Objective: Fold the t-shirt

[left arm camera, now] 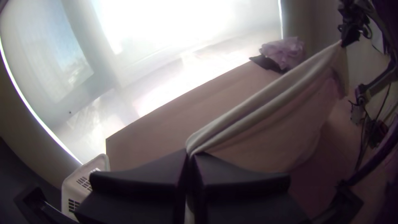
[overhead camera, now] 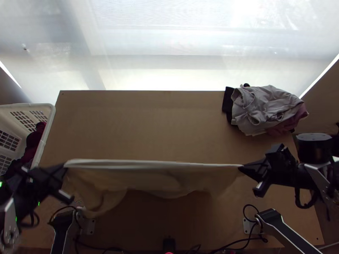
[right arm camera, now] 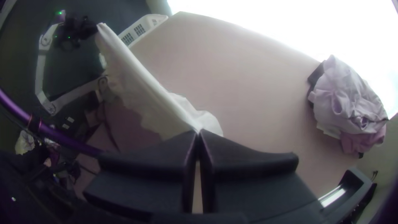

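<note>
1. Overall: early stage, prob. prep only. Stretch-out b/w claws done; no clear fold made. Left to do: lay flat, fold in, smooth, prob. stack.
2. T-shirt (overhead camera: 156, 178): off-white, held up over near half of counter (overhead camera: 140, 127); top edge taut, rest hanging loose w/ uneven hem.
3. L claw (left arm camera: 190, 154): closed, pinching one end of top edge. R claw (right arm camera: 198, 132): same, opp. end.
4. Counts, big to small:
 - counter x1
 - arms x2: L arm (overhead camera: 63, 228), R arm (overhead camera: 279, 224)
 - t-shirt in work x1
 - laundry basket (overhead camera: 45, 136) x1, L side, dark-red cloth inside, no. of pcs can't tell
 - clothes pile (overhead camera: 267, 110) x1, far R corner; pale, mauve + black cloth, exact qty unclear
 - claws x2
</note>
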Controlling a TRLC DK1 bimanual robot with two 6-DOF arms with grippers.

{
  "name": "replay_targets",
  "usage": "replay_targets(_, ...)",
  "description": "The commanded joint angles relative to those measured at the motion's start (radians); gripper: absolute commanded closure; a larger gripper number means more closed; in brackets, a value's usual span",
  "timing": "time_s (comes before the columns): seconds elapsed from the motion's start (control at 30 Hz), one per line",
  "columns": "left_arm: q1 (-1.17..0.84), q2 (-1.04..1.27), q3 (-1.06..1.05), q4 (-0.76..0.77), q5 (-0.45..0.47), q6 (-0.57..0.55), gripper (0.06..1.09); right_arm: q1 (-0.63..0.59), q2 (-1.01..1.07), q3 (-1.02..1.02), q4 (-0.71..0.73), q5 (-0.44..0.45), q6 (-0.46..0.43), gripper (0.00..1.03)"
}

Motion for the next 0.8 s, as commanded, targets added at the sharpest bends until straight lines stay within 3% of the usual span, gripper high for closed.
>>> replay_targets(0.0, 0.034, 0.435, -0.046, 0.384, -0.099, -0.125, 1.04, -0.024, 0.126, -0.057, 0.241, 0.147, 0.009, 1.00)
replay_targets(0.1, 0.012, 0.720, -0.011, 0.478, -0.193, -0.165, 1.04, -0.019, 0.218, -0.122, 0.424, 0.291, 0.000, 1.00)
replay_targets(0.23, -0.103, 0.760, -0.005, 0.507, -0.204, -0.203, 1.04, -0.025, 0.336, -0.129, 0.477, 0.303, -0.052, 1.00)
replay_targets(0.3, -0.177, 0.758, -0.048, 0.515, -0.265, -0.174, 1.04, -0.016, 0.370, -0.140, 0.477, 0.302, -0.058, 1.00)
replay_targets(0.53, -0.201, 0.501, -0.063, 0.435, -0.273, -0.165, 1.04, 0.071, 0.299, -0.100, 0.364, 0.299, -0.070, 1.00)
replay_targets(0.77, -0.227, 0.231, 0.033, 0.319, -0.181, -0.185, 1.04, 0.116, 0.110, -0.094, 0.275, 0.292, -0.067, 1.00)
